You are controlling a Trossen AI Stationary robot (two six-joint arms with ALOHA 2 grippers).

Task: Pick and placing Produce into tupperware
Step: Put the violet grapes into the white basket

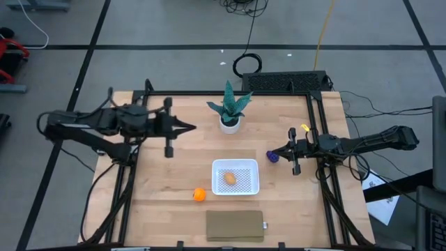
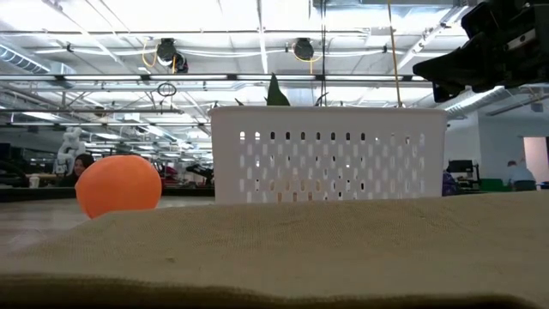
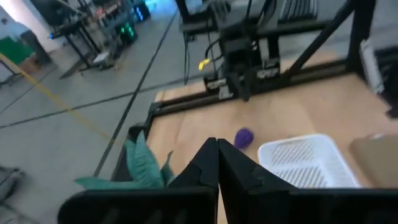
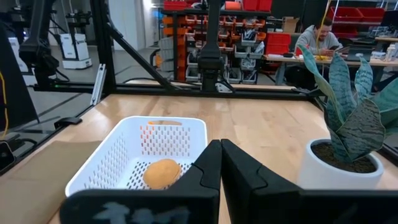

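One of three done: tan oval (image 1: pixel 230 178) is seen in tub (image 1: pixel 235 164), orange ball (image 1: pixel 199 194) & purple lump (image 1: pixel 272 157) left out, both grippers closed empty.

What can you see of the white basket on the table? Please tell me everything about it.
The white basket is a shallow square container with rounded corners, apparently plastic, with slotted walls and a perforated base. It stands upright and open on the wooden table, in front of the potted plant and behind the tan pad. One tan-yellow oval piece lies inside. The orange ball rests outside it. No gripper touches it.
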